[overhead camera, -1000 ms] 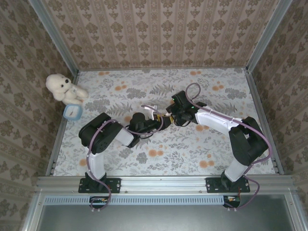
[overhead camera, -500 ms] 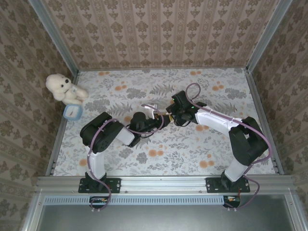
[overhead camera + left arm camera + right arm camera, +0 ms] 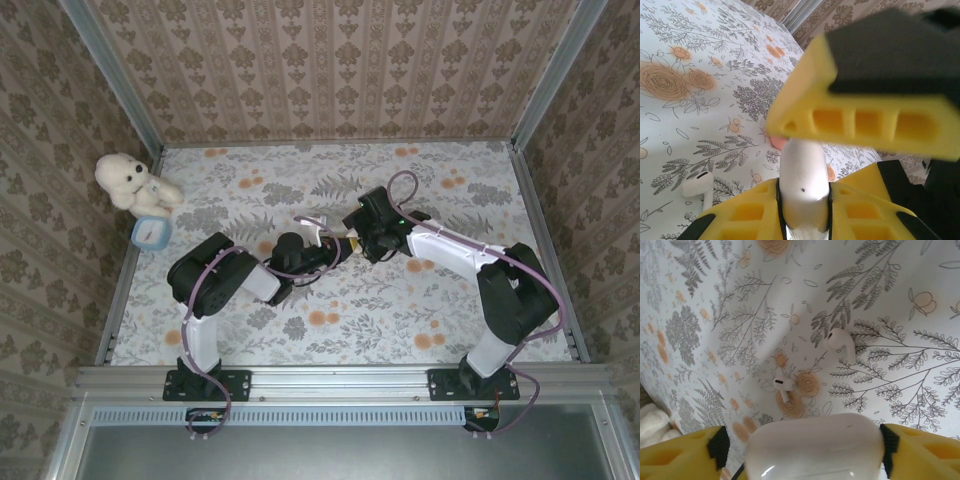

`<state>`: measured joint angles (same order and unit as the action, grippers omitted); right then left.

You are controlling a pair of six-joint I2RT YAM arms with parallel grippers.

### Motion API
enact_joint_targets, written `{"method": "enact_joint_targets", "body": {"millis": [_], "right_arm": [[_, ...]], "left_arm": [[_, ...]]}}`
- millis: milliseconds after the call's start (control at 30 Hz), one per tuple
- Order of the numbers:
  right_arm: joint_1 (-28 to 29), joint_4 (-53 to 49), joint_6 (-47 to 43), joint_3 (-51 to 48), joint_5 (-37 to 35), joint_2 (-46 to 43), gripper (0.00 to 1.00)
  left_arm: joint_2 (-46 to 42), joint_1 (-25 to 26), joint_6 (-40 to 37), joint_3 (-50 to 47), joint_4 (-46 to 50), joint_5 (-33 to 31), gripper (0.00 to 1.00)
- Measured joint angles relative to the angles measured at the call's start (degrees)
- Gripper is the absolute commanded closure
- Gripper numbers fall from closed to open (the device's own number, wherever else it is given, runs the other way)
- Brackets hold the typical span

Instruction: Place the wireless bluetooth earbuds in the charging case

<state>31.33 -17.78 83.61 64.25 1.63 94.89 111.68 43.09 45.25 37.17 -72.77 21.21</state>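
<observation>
**Left clamped on case, both earbuds loose on worktop**

Left end effector (image 3: 803, 197) is clamped on the white charging case (image 3: 804, 170). Its wrist view shows the case edge-on, squeezed between the two yellow fingers.

Right end effector (image 3: 805, 447) straddles the same case. In its wrist view the case sits between the black pads (image 3: 719, 445), close to both. Can't tell whether the pads press on it or stand just off it. One right finger also crosses the top of the left wrist view, blurred, just above the case.

Top view: the two arms meet nose to nose mid-worktop (image 3: 400, 320).

Earbuds (image 3: 840, 344): two white ones, both lying on the floral worktop outside the case and apart from each other. The second (image 3: 782, 385) lies beside an orange flower print. Left wrist view has one earbud on the worktop, left of the fingers; can't tell which of the two it is.

White plush toy (image 3: 125, 180) sits at the far-left corner, well apart from all this.
</observation>
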Motion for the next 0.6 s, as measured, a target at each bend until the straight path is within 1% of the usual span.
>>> {"method": "enact_joint_targets", "body": {"millis": [133,233,300,433,533,600], "right_arm": [[-1.84,-1.25,-1.44,0.42,0.55,-3.32,0.12],[-4.76,-1.92,-4.11,0.31,0.55,-8.31,0.12],[-6.82,-1.84,-6.75,-0.48,0.5,-12.35,0.11],[-9.97,-1.05,-14.91,-5.38,0.26,-20.87,0.11],[-10.32,1.05,-23.47,-10.1,0.68,-25.2,0.11],[-10.32,3.08,-29.42,-13.46,2.29,-27.43,0.12]], "left_arm": [[-1.62,-0.17,0.02,0.0,-0.02,0.33,0.96],[-3.56,-0.79,0.11,-0.52,0.15,1.68,1.0],[-5.16,-1.62,0.26,-1.38,0.39,2.99,1.0],[-8.9,-4.28,0.24,-2.82,1.81,6.34,1.0],[-12.48,-6.01,-0.07,-2.82,5.35,9.84,1.0],[-15.63,-6.51,-1.11,-2.8,9.03,12.79,1.0]]}}
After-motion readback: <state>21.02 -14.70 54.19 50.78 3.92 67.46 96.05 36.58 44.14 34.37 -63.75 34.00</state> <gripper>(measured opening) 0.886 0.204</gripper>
